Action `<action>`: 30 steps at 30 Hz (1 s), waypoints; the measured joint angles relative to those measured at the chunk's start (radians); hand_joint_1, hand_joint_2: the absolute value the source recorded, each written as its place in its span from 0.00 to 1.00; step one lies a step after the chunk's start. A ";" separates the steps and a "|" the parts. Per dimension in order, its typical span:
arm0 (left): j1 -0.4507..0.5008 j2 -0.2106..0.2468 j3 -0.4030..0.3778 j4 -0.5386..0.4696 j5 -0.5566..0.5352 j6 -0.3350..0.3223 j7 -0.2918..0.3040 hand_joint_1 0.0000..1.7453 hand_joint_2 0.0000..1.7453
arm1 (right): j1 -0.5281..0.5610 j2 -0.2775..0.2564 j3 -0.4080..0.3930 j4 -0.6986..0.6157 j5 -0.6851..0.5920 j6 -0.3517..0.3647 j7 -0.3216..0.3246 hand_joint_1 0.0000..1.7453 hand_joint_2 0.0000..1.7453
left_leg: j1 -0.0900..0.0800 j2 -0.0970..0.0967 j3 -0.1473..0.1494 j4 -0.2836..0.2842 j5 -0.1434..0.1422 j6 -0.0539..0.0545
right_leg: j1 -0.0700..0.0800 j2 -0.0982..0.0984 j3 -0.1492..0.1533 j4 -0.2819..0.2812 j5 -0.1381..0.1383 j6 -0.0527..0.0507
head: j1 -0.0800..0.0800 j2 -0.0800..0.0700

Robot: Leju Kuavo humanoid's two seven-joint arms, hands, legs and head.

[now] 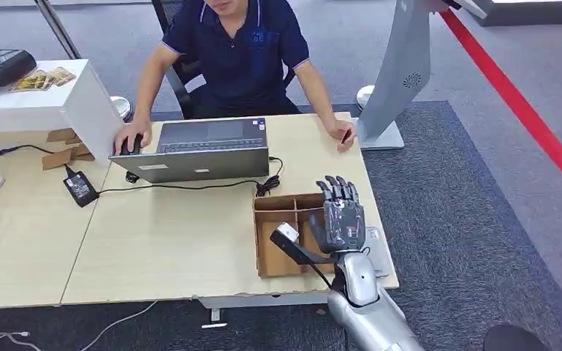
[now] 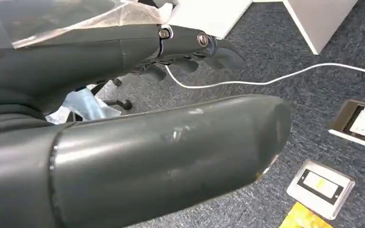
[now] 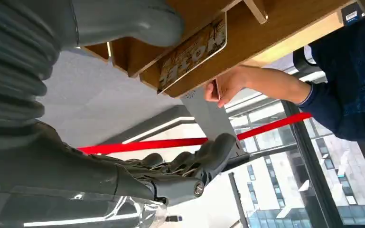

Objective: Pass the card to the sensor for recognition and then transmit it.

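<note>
Head view gives you the right hand [image 1: 342,216] raised over the cardboard divider box [image 1: 272,241] at the desk's [image 1: 161,241] near right corner, palm toward the desk, fingers partly curled, close together and holding nothing. Your right wrist view shows the same fingers [image 3: 190,164] curled partway with the thumb apart, clear of the box [image 3: 275,28]. A card [image 3: 193,52] stands on edge in one of the box's compartments, leaning against a partition; its brown and gold print carries large letters that seem to read "Hotel", though the view is turned and the small print is too fine to make out. You can see a person [image 1: 237,51] in a dark blue polo seated across the desk, one hand [image 1: 131,139] on a mouse beside a grey laptop [image 1: 208,150], the other hand [image 1: 343,135] near the base of a grey stand [image 1: 398,80]. A black power adapter [image 1: 80,188] lies on the desk. Left wrist view shows the left hand [image 2: 190,47] hanging above grey carpet [image 2: 313,61], its fingers slightly curled and apart, holding nothing, with a white cable [image 2: 266,80] running to a floor socket [image 2: 358,123].
</note>
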 joint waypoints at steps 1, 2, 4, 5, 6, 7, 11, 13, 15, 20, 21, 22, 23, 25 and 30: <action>0.000 0.000 0.000 0.000 0.000 0.000 0.000 0.00 0.00 | 0.000 0.000 0.000 0.000 0.000 0.000 0.000 0.29 1.00 | 0.000 0.000 0.000 0.000 0.000 0.000 | 0.000 0.000 0.000 0.000 0.000 0.000 | 0.000 0.000; 0.000 0.000 0.000 0.000 0.000 0.000 0.000 0.00 0.00 | 0.000 0.000 0.000 0.000 0.000 0.000 0.000 0.30 1.00 | 0.000 0.000 0.000 0.000 0.000 0.000 | 0.000 0.000 0.000 0.000 0.000 0.000 | 0.000 0.000; 0.000 0.000 0.000 0.000 0.000 0.000 0.000 0.00 0.00 | 0.000 0.000 0.000 0.002 0.000 0.000 0.000 0.29 1.00 | 0.000 0.000 0.000 0.000 0.000 0.000 | 0.000 0.000 0.000 0.000 0.000 0.000 | 0.000 0.000; 0.000 0.000 0.000 0.000 0.000 0.000 0.000 0.00 0.00 | 0.000 0.000 0.000 0.005 0.000 0.000 0.000 0.29 1.00 | 0.000 0.000 0.000 0.000 0.000 0.000 | 0.000 0.000 0.000 0.000 0.000 0.000 | 0.000 0.000; 0.000 0.000 0.000 0.000 0.000 0.000 0.000 0.00 0.00 | 0.000 0.000 0.000 0.005 0.000 0.000 0.000 0.29 1.00 | 0.000 0.000 0.000 0.000 0.000 0.000 | 0.000 0.000 0.000 0.000 0.000 0.000 | 0.000 0.000; 0.000 0.000 0.000 0.000 0.000 0.000 0.000 0.00 0.00 | 0.000 0.000 0.000 0.005 0.000 0.000 0.000 0.30 1.00 | 0.000 0.000 0.000 0.000 0.000 0.000 | 0.000 0.000 0.000 0.000 0.000 0.000 | 0.000 0.000; 0.000 0.000 -0.001 0.000 0.000 0.000 0.000 0.00 0.00 | 0.000 0.000 0.000 0.005 0.000 0.000 0.000 0.30 1.00 | 0.000 0.000 0.000 0.000 0.000 0.000 | 0.000 0.000 0.000 0.000 0.000 0.000 | 0.000 0.000; 0.000 0.000 -0.001 0.000 0.000 0.000 0.000 0.00 0.00 | 0.000 0.000 0.000 0.005 0.000 0.000 0.000 0.30 1.00 | 0.000 0.000 0.000 0.000 0.000 0.000 | 0.000 0.000 0.000 0.000 0.000 0.000 | 0.000 0.000; 0.000 0.000 -0.001 0.000 0.000 0.000 0.000 0.00 0.00 | 0.000 0.000 0.000 0.006 -0.001 0.000 0.000 0.33 1.00 | 0.000 0.000 0.000 0.000 0.000 0.000 | 0.000 0.000 0.000 0.000 0.000 0.000 | 0.000 0.000; 0.000 0.000 -0.001 0.000 0.000 0.001 0.000 0.00 0.00 | 0.000 0.000 0.000 0.011 -0.002 0.000 0.000 0.38 1.00 | 0.000 0.000 0.000 0.000 0.000 0.000 | 0.000 0.000 0.000 0.000 0.000 0.000 | 0.000 0.000; 0.000 0.000 -0.001 0.000 0.000 0.001 0.000 0.00 0.00 | 0.000 0.000 0.000 0.011 -0.002 0.000 0.000 0.38 1.00 | 0.000 0.000 0.000 0.000 0.000 0.000 | 0.000 0.000 0.000 0.000 0.000 0.000 | 0.000 0.000; 0.000 0.000 -0.001 0.000 0.000 0.001 0.000 0.00 0.00 | 0.000 0.000 0.000 0.011 -0.002 0.000 0.000 0.39 1.00 | 0.000 0.000 0.000 0.000 0.000 0.000 | 0.000 0.000 0.000 0.000 0.000 0.000 | 0.000 0.000; 0.000 0.000 -0.001 0.000 0.000 0.002 0.000 0.00 0.00 | 0.000 0.000 0.000 0.011 -0.002 0.000 0.000 0.38 1.00 | 0.000 0.000 0.000 0.000 0.000 0.000 | 0.000 0.000 0.000 0.000 0.000 0.000 | 0.000 0.000; 0.000 0.000 -0.001 0.000 0.000 0.002 0.000 0.00 0.00 | 0.000 0.000 0.000 0.013 -0.002 0.000 0.000 0.37 1.00 | 0.000 0.000 0.000 0.000 0.000 0.000 | 0.000 0.000 0.000 0.000 0.000 0.000 | 0.000 0.000; 0.000 0.000 -0.001 0.000 0.000 0.002 0.000 0.00 0.00 | 0.000 0.000 0.000 0.013 -0.003 0.000 0.000 0.37 1.00 | 0.000 0.000 0.000 0.000 0.000 0.000 | 0.000 0.000 0.000 0.000 0.000 0.000 | 0.000 0.000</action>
